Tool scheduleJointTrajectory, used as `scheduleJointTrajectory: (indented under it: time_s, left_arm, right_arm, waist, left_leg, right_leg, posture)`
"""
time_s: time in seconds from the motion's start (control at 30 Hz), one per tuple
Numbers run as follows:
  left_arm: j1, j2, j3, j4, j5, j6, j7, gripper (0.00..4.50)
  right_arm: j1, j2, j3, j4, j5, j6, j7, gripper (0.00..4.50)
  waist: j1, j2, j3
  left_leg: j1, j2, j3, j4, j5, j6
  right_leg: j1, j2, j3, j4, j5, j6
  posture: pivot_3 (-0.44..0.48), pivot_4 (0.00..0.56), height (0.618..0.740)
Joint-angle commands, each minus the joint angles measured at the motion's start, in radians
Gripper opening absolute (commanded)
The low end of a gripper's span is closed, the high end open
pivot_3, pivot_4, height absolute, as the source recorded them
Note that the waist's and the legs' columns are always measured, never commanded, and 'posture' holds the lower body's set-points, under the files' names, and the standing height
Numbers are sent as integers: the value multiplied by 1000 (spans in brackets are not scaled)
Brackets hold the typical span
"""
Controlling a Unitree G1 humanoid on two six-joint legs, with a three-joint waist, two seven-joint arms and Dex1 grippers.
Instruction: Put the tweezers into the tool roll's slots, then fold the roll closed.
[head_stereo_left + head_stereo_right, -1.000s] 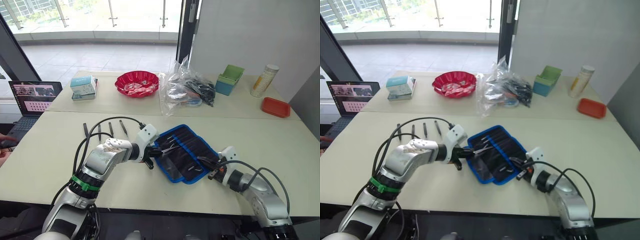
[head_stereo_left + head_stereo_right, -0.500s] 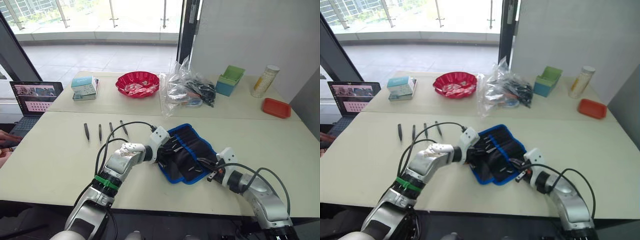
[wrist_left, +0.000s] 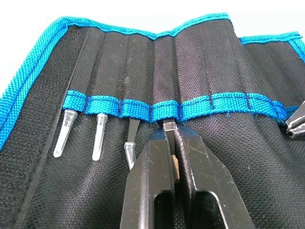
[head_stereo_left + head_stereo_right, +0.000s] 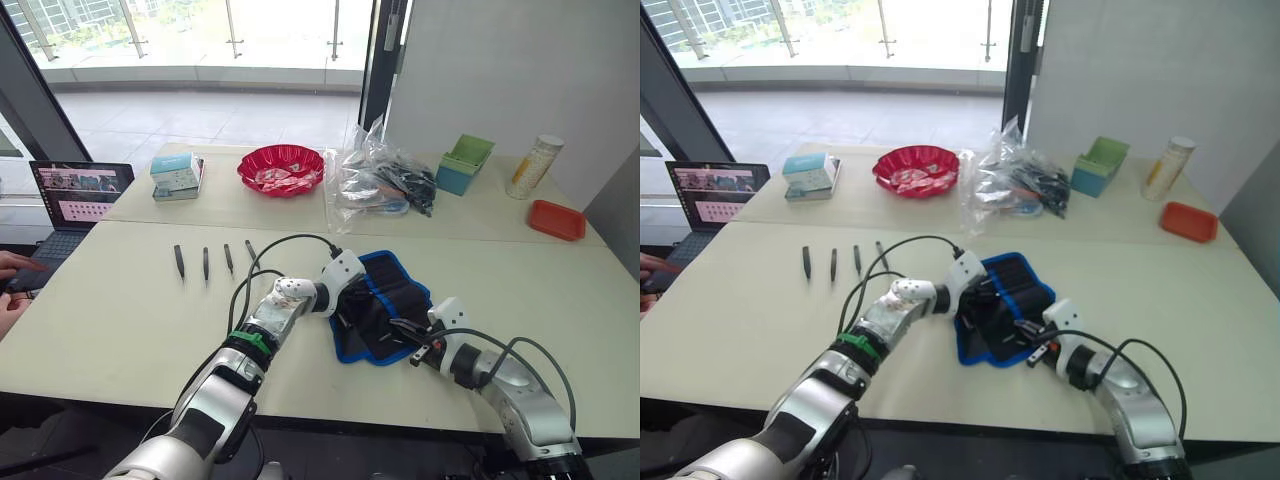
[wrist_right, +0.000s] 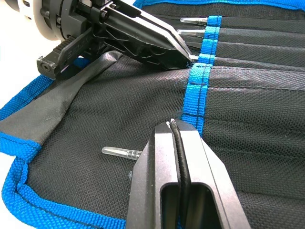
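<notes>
Left gripper (image 3: 170, 138) clamped on tweezers (image 3: 168, 127), tip at mouth of slots (image 3: 164, 110) under blue band. Three tweezers (image 3: 99, 134) already seated alongside, clear caps showing. Right gripper (image 5: 177, 131) fingers together on tool roll (image 4: 385, 318), nothing seen between them. Roll open on table (image 4: 120, 320), 3 o'clock of left forearm. Four spare tweezers (image 4: 205, 263) at 10 o'clock, well apart from roll.

We find no readable text: the laptop (image 4: 78, 198) screen and the small box (image 4: 176, 176) are too small to read.
</notes>
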Motion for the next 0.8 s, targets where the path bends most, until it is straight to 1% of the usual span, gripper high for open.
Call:
scheduleJointTrajectory:
  time_s: [0.03,0.13,0.2,0.27,0.33,0.37,0.43,0.53,0.6,0.7,0.73,0.8]
  left_arm:
    - [-17,-13,-6,66,48,-39,1,0]
    - [-11,2,2,62,57,-38,-19,0]
    - [2,28,10,43,56,-27,-40,0]
    - [22,76,34,0,39,3,-72,0]
    - [49,139,67,-75,14,51,-107,749]
    - [63,169,86,-117,0,70,-120,972]
    - [97,235,124,-223,-33,122,-153,1694]
    - [155,320,165,-381,-79,211,-189,2577]
    - [189,360,204,-471,-121,273,-193,3329]
    - [235,413,268,-588,-175,348,-190,4296]
    - [253,433,301,-630,-197,361,-189,4468]
    - [283,470,361,-708,-240,402,-183,4468]
  right_arm:
    - [21,14,23,38,-14,45,-14,59]
    - [15,27,13,41,-7,51,-26,59]
    - [12,30,13,46,-10,50,-30,59]
    - [11,43,0,52,-7,53,-46,59]
    - [12,64,-20,59,1,51,-66,0]
    - [12,75,-31,63,9,46,-73,0]
    - [13,103,-64,70,42,36,-86,0]
    - [17,129,-117,63,105,33,-78,0]
    - [26,113,-107,65,97,26,-55,0]
    - [28,103,-81,75,86,23,-34,0]
    - [24,103,-71,86,77,20,-32,0]
    - [16,108,-61,104,70,16,-28,0]
  waist:
    - [0,0,0]
    - [-2,0,0]
    - [-6,0,0]
    - [-16,0,0]
    - [-25,0,0]
    - [-32,0,0]
    - [-42,0,0]
    - [-45,0,0]
    - [-40,1,0]
    - [-26,0,0]
    - [-23,0,0]
    - [-26,0,0]
  left_leg:
    - [0,0,0,0,0,0]
    - [2,0,0,0,0,0]
    - [2,0,0,0,0,1]
    - [2,0,-1,-1,0,1]
    - [3,1,-1,-2,0,0]
    - [3,1,-1,-2,0,0]
    - [2,2,-2,-3,1,0]
    - [2,2,-5,-4,1,0]
    - [2,2,-7,-4,1,0]
    - [1,1,-7,-3,1,0]
    - [1,1,-7,-3,1,0]
    - [1,1,-7,-3,1,0]
  right_leg:
    - [0,0,0,0,0,0]
    - [2,0,0,0,0,0]
    - [2,0,0,0,0,0]
    - [2,0,0,0,0,0]
    - [1,1,0,1,0,0]
    - [0,1,1,1,0,0]
    - [-1,2,1,3,0,0]
    - [-3,2,1,4,0,0]
    - [-4,2,1,4,0,0]
    - [-4,0,1,4,0,0]
    - [-3,0,1,4,0,0]
    - [-4,0,1,3,0,0]
  posture:
    - [0,150,740]
    - [0,150,740]
    - [0,150,740]
    - [0,150,740]
    - [0,150,740]
    - [0,150,740]
    - [0,150,740]
    - [0,150,740]
    - [0,150,740]
    - [0,150,740]
    - [0,150,740]
    - [0,150,740]
